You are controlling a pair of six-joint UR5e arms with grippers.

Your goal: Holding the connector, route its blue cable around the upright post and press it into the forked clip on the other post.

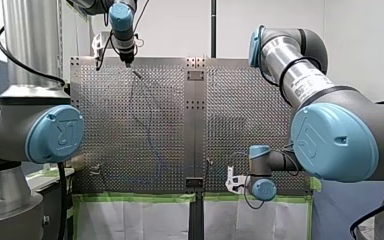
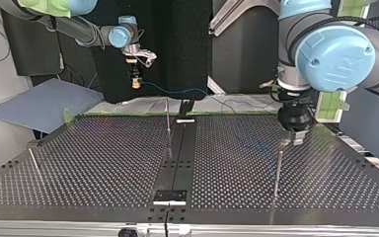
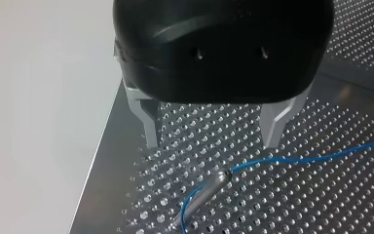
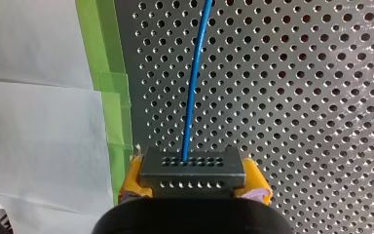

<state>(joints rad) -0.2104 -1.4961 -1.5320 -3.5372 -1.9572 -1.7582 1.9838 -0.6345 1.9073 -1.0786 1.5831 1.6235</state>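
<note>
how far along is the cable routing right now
Done: my right gripper is shut on the connector, with the blue cable running out of it. In hand: the cable bends against the post under my left gripper, which is open and holds nothing. Left: I cannot see the cable pressed into any forked clip, so that step appears outstanding.

green tape (image 4: 97, 44) beside white sheets (image 4: 34, 122)
</note>
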